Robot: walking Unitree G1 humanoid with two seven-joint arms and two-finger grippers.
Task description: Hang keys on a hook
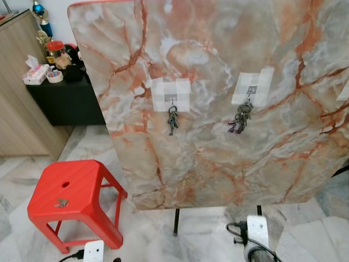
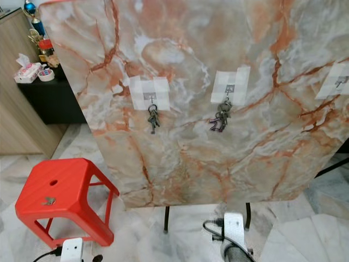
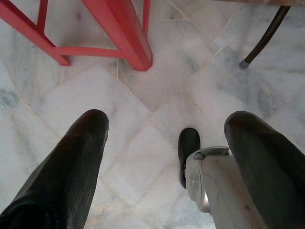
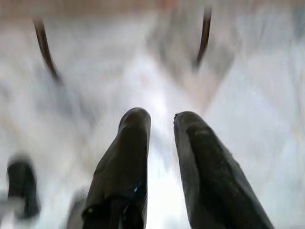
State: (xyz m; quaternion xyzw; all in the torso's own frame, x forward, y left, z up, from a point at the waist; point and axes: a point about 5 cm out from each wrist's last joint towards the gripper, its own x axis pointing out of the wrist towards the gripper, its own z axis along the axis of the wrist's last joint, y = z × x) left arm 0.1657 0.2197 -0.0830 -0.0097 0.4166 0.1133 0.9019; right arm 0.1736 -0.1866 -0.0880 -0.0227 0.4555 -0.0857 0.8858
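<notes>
A tall marble-patterned board (image 1: 218, 49) stands upright before me. Three small hooks are held on it by white tape. A dark bunch of keys (image 1: 172, 120) hangs from the left hook (image 1: 171, 100). Another bunch (image 1: 239, 120) hangs from the middle hook (image 1: 251, 93). A third taped hook (image 2: 342, 82) at the board's right edge is bare. Both arms hang low in front of the board. My left gripper (image 3: 164, 129) points at the floor, its fingers wide apart and empty. My right gripper (image 4: 162, 119) also points down, blurred, with a narrow gap and nothing in it.
A red plastic stool (image 1: 71, 188) stands at the lower left with a small grey thing (image 1: 61, 203) on its seat. The board rests on thin black legs (image 1: 176, 221). A black low cabinet (image 1: 62, 95) with clutter and a wooden cupboard (image 1: 16, 103) are at the far left. Marble tiles cover the floor.
</notes>
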